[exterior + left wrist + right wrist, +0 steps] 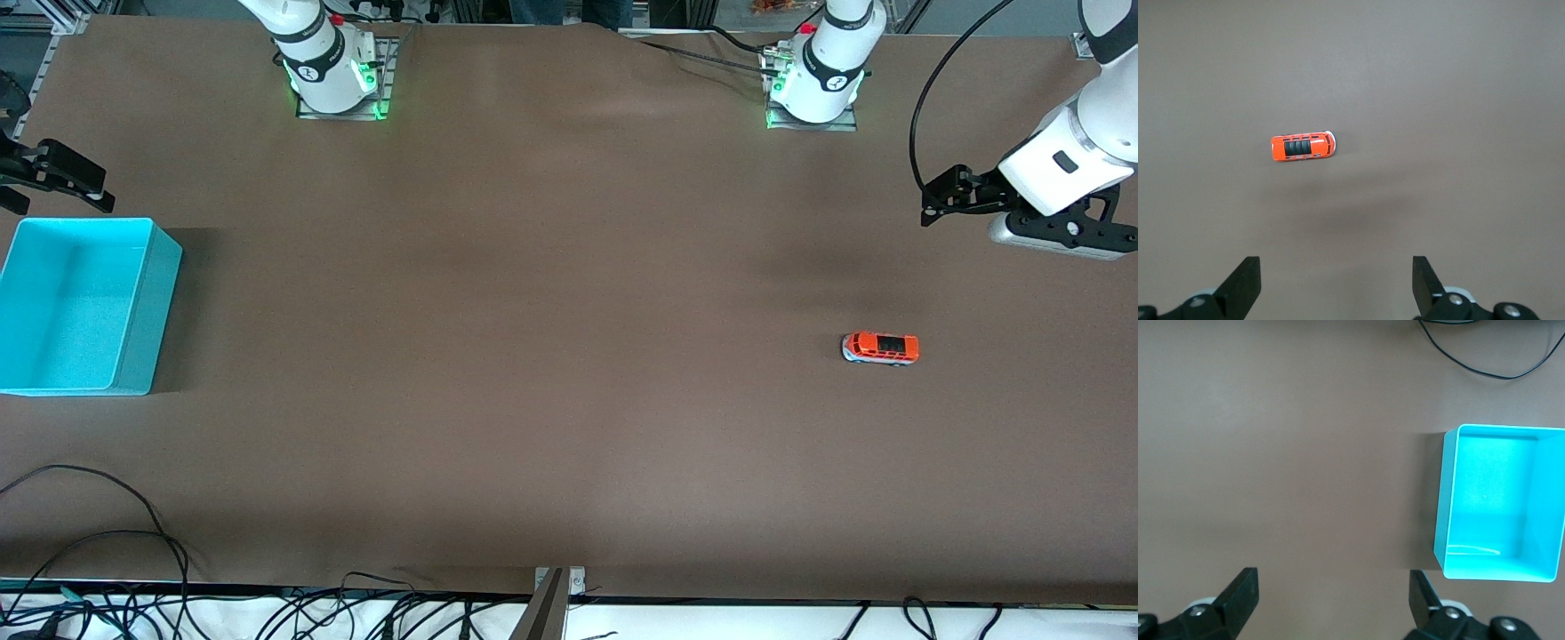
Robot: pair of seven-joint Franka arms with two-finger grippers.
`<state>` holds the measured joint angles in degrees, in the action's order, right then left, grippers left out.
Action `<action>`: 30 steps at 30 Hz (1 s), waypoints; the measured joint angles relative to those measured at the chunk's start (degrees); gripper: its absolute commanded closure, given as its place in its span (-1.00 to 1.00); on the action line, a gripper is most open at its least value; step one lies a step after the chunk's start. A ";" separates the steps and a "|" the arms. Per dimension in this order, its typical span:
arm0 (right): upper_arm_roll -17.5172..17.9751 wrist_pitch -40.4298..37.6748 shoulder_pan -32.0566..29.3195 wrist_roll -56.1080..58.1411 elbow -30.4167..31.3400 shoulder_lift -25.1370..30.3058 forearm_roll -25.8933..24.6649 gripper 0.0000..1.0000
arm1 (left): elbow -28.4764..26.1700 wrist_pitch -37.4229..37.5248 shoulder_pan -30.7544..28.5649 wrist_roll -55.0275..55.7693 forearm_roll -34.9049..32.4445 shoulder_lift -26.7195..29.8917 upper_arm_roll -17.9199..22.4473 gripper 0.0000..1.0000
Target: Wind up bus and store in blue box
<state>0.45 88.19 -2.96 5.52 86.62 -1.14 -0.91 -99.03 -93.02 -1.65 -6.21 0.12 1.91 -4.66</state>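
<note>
Bus (880,348) found on its wheels on the brown table (551,293), toward the left arm's end, lengthwise along the table, untouched. Blue box (142,307) at the right arm's end, well apart from the bus, open top up, nothing visible inside.

Left gripper (933,197) in the air near the left arm's end of the table, over bare surface rather than over the bus; fingers spread wide, nothing between them. In its wrist view, both fingertips (1248,273) seen far apart, bus (1303,147) ahead on the table. Right gripper (93,191) over the table just at the box's edge, fingers (1245,583) likewise spread wide and empty; box (1441,507) in its wrist view. Neither arm engaged yet; winding and storing both not begun.

Handling, judged: small, light, rigid toy, probably hard plastic or thin metal, smooth painted sides, somewhat slippery. Free-rolling wheels likely, so prone to scooting away along its length if nudged. Best hold judged across the two long sides at mid-body, above the wheels, fingers square to the length. Firm pinch tolerated; roof rails and wheels the likeliest weak points. Winding presumed by dragging it backwards under light downward pressure; not confirmable from here.

Markings: no brand, label or legible writing on bus or box. Dark ribbed roof panel and window strip only.
</note>
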 measured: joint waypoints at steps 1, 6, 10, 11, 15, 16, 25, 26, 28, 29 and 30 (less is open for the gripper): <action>0.00 0.00 0.00 0.00 0.00 0.00 0.00 -1.00 | 0.00 0.00 0.00 0.00 0.00 0.00 0.00 -1.00; 0.00 0.00 0.00 0.00 0.00 0.00 0.00 -1.00 | 0.00 0.00 0.00 0.00 0.00 0.00 0.00 -1.00; 0.00 0.00 0.00 0.00 0.00 -0.01 0.00 -1.00 | 0.00 0.00 0.00 0.00 0.00 0.00 0.00 -1.00; 0.00 0.00 0.00 0.00 0.00 -0.01 0.00 -1.00 | 0.00 0.00 0.00 0.00 0.00 0.00 0.00 -1.00; 0.00 0.00 0.00 0.00 0.00 -0.01 0.00 -1.00 | 0.00 0.00 0.00 0.00 0.00 0.00 0.00 -1.00; 0.00 0.00 0.00 0.00 0.00 -0.01 0.00 -1.00 | 0.00 0.00 0.00 0.00 0.00 0.00 0.00 -1.00; 0.00 0.00 0.00 0.00 0.00 -0.01 0.00 -1.00 | 0.00 0.00 0.00 -0.37 0.00 0.00 0.00 -1.00; 0.00 0.00 0.00 0.00 0.00 -0.01 0.00 -1.00 | 0.04 0.00 0.00 -0.86 0.00 -0.02 0.00 -1.00; 0.00 0.00 0.00 0.00 0.00 -0.01 0.00 -1.00 | 0.42 0.00 0.00 -2.51 0.00 -0.20 0.00 -1.00; 0.00 0.00 0.00 0.00 0.00 -0.01 0.00 -1.00 | 0.67 0.00 0.00 -3.57 0.00 -0.35 0.00 -1.00; 0.00 0.00 -0.01 0.00 0.00 -0.01 0.00 -1.00 | 0.97 0.00 0.00 -4.84 0.00 -0.53 0.01 -1.00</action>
<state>0.45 88.19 -2.96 5.52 86.62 -1.15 -0.91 -98.07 -93.02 -1.65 -11.05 0.12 1.38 -4.65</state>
